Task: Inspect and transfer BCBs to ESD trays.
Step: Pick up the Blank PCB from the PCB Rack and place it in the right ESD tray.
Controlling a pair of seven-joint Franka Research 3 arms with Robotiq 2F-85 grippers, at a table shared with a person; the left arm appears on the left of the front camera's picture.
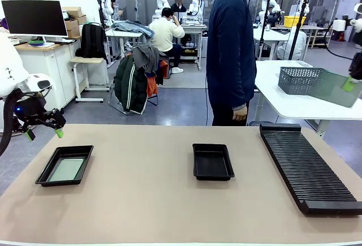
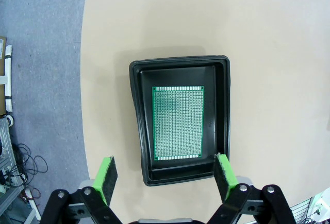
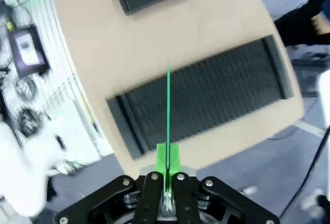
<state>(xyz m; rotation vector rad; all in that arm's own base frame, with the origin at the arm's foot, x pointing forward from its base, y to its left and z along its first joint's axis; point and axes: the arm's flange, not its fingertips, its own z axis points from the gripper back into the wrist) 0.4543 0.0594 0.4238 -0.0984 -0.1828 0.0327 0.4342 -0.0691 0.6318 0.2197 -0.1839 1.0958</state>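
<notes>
One BCB (image 2: 178, 122) in left tray (image 2: 178, 62); another BCB (image 3: 168, 105) in right tool (image 3: 167, 158)

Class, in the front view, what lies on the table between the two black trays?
Nothing: the front view shows bare tan table between the left tray, which holds a green board, and the empty middle tray.

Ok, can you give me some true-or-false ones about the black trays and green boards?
1. The shallow left black plastic tray holds a thin flat green circuit board. True.
2. The middle black plastic tray holds a board too. False: it is empty.
3. The left gripper is shut. False: its jaws stand open above the left tray.
4. The right gripper pinches a second green board, seen edge-on. True.
5. The long black ribbed rack lies left of both trays. False: it lies to their right.
</notes>
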